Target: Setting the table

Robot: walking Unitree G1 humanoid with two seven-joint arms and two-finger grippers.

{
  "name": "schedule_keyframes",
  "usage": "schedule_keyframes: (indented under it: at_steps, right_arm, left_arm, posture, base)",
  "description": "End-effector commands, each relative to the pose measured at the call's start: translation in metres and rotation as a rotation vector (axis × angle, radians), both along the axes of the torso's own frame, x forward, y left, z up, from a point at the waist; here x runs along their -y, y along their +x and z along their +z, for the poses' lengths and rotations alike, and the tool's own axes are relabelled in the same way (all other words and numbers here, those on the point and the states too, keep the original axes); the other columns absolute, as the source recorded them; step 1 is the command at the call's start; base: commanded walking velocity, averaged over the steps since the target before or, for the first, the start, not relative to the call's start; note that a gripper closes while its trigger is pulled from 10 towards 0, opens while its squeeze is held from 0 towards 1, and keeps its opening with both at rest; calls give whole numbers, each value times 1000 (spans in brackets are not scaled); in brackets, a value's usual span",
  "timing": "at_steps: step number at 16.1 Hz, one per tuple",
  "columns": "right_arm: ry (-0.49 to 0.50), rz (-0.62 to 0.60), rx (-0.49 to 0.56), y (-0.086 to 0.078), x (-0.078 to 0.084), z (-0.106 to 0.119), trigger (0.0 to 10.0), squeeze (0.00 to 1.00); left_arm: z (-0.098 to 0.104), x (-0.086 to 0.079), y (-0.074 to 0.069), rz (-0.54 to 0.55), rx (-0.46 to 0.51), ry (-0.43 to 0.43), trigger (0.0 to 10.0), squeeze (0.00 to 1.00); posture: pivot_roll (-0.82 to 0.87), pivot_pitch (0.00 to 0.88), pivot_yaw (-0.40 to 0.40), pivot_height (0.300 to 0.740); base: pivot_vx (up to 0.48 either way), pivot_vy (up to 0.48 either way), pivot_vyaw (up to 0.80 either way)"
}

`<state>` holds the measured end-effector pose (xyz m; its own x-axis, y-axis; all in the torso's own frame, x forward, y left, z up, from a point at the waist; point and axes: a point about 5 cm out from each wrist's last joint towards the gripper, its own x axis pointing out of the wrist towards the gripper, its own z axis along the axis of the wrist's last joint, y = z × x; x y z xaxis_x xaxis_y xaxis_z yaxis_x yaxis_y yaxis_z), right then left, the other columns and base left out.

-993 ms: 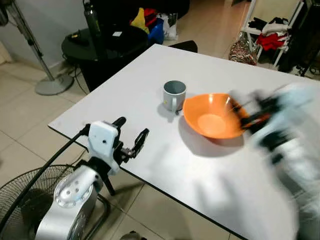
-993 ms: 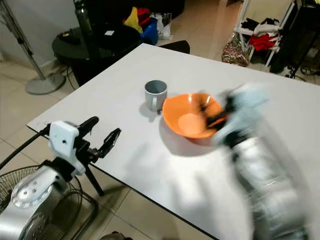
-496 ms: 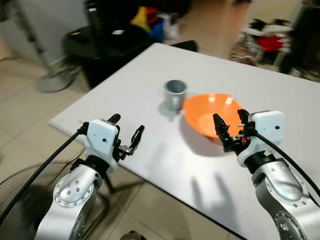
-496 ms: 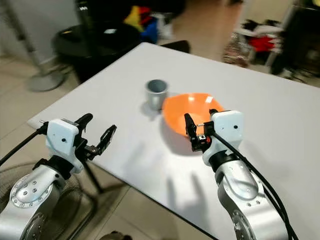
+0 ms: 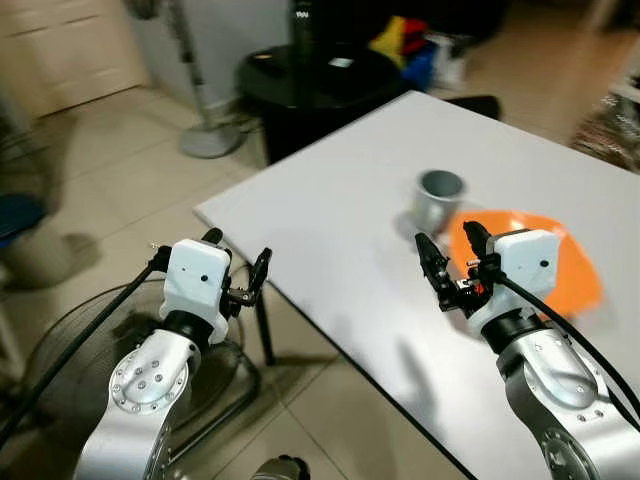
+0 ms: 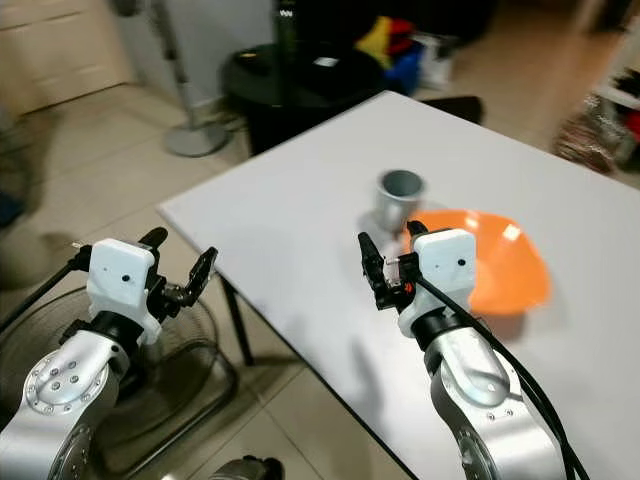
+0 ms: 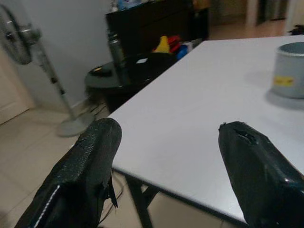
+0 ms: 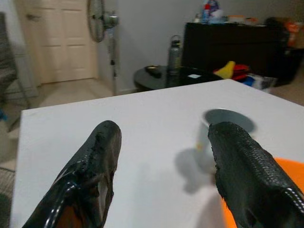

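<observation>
An orange bowl [image 5: 560,270] sits on the white table [image 5: 340,220], with a grey mug [image 5: 438,198] just to its left. My right gripper [image 5: 448,264] is open and empty, held above the table by the bowl's near left rim. The mug [image 8: 214,133] shows beyond its fingertips [image 8: 237,161] in the right wrist view. My left gripper [image 5: 238,266] is open and empty, off the table's near left edge over the floor. The left wrist view shows the mug [image 7: 289,70] far across the table.
A floor fan [image 5: 70,360] lies below my left arm. A round black side table [image 5: 320,85] with a bottle stands beyond the table's far left corner, and a standing fan base [image 5: 210,140] is further left. Tiled floor spreads to the left.
The camera has swung left, so the table now sits further right in view. My right gripper has drawn back off the bowl and is now open beside it.
</observation>
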<state>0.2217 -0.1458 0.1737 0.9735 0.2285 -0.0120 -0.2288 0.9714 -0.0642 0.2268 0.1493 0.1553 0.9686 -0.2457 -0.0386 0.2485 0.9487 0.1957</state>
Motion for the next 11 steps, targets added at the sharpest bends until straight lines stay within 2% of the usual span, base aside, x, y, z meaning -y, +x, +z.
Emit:
schedule_keyframes:
  at_steps: [1, 3, 5, 7, 11]
  right_arm:
    - [30, 2, 12, 1, -4, 1, 10000, 0]
    - [53, -20, 5, 1, -2, -1, 10000, 0]
    - [68, -42, 1, 1, 0, -3, 10000, 0]
    - [77, -54, 9, 1, 1, -2, 10000, 0]
    - [82, -51, -14, -1, 1, -5, 10000, 0]
  left_arm:
    - [2, 3, 2, -7, -5, 7, 10000, 0]
    - [1, 3, 0, -4, -4, 25, 10000, 0]
    - [0, 2, 0, 9, -9, 6, 10000, 0]
    - [-1, -3, 5, 65, 15, 38, 10000, 0]
    - [2, -1, 6, 50, 41, 19, 10000, 0]
  posture:
    - [133, 0, 41, 740]
    - [133, 0, 44, 740]
    - [130, 0, 47, 740]
    - [110, 0, 61, 740]
    - [100, 0, 65, 740]
  base:
    - [0, 0, 800]
    - [0, 0, 800]
    - [0, 0, 800]
    - [0, 0, 800]
    - [0, 0, 800]
